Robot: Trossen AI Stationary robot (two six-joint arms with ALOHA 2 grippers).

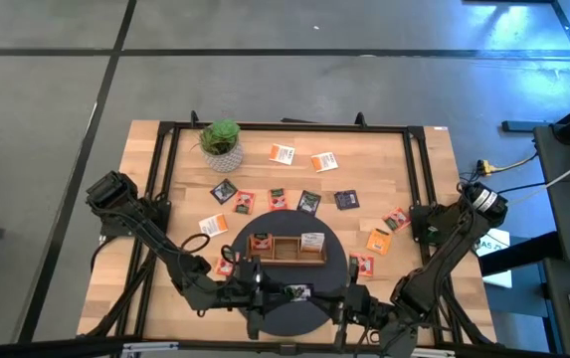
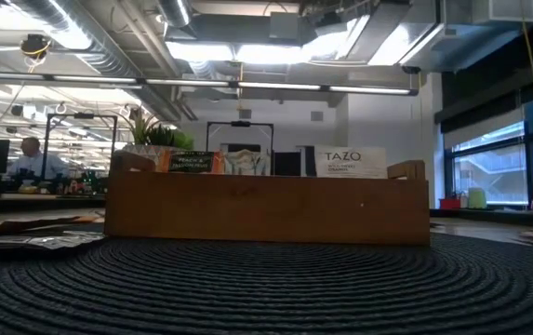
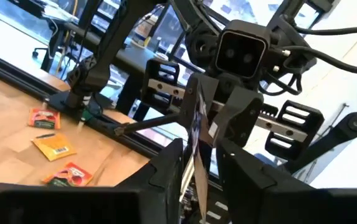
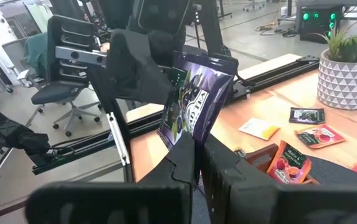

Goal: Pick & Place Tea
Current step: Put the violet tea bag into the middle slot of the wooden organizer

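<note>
A purple tea packet (image 4: 197, 99) stands on edge in the air between my two grippers, over the near part of the round dark mat (image 1: 329, 244). My left gripper (image 1: 268, 291) and right gripper (image 1: 338, 296) face each other, the right one shut on it, the left one still closing. In the left wrist view the packet (image 3: 195, 134) shows edge-on. The wooden tray (image 1: 286, 249) sits on the mat with packets standing in its end compartments (image 2: 350, 161). Several more packets (image 1: 283, 153) lie flat on the table farther off. The low view shows neither gripper. My left gripper is closing on the purple packet between its two fingers (image 3: 169, 171), coming level from the table's left; its own fingers hide which edge (image 3: 194, 180) is between them. My right gripper pinches the packet's lower edge (image 4: 194, 140) between its two fingers (image 4: 184, 162), level from the table's right. The packet is lifted clear and stands upright, slightly tilted.
A potted plant (image 1: 222, 142) stands at the table's far left. Loose packets lie left (image 1: 213, 225) and right (image 1: 379, 240) of the mat and behind the tray (image 1: 309, 201). A black frame rail (image 1: 285, 127) rims the table. A person sits far off in the room (image 2: 30, 156).
</note>
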